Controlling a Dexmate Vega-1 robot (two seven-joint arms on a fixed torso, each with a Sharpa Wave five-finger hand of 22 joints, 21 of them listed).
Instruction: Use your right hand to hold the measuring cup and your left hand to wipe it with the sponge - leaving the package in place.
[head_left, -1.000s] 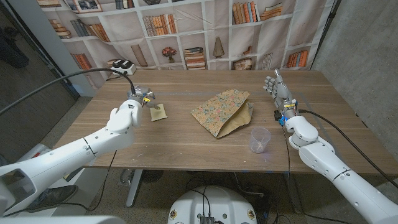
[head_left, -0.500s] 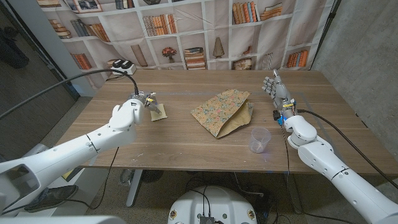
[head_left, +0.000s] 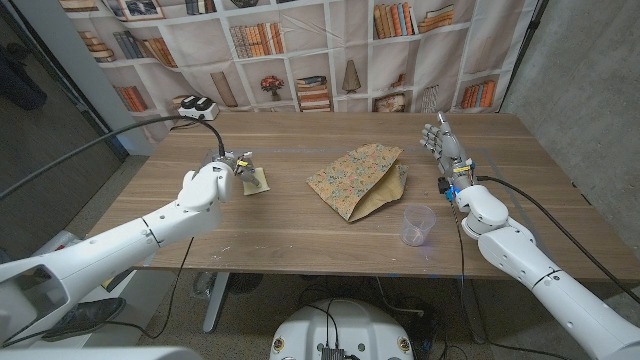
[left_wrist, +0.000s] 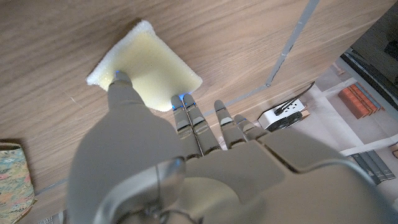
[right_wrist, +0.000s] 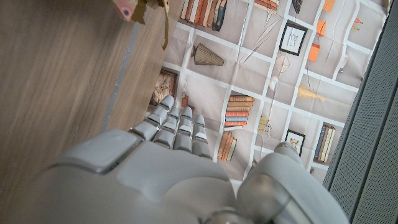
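From the head view I have my left hand (head_left: 222, 172) at about ten o'clock on the wooden table (head_left: 300, 230), right over the sponge (head_left: 258, 180). The left wrist view gives me what the head view cannot: the yellow sponge (left_wrist: 144, 68) lies flat on the wood, my thumb tip rests on its near edge and my fingers (left_wrist: 186, 118) reach to its side; I cannot tell whether they actually grip it. The same wrist view catches a corner of the package (left_wrist: 13, 180) and, past the table edge, a white power strip (left_wrist: 283, 114), which the head view shows at the back edge at about eleven o'clock (head_left: 196, 106).

At the centre lies the package (head_left: 358, 179), a flat floral paper bag, between the sponge and the cup. The measuring cup (head_left: 417, 224), clear plastic and upright, stands at about four o'clock from the package, just beside its lower corner and well apart from the sponge.

My right hand (head_left: 446, 150) stands at two o'clock, fingers straight and apart, grasping nothing, beyond the cup and apart from it. The right wrist view looks along that hand (right_wrist: 177, 134) to the bookshelf backdrop (right_wrist: 249, 74).
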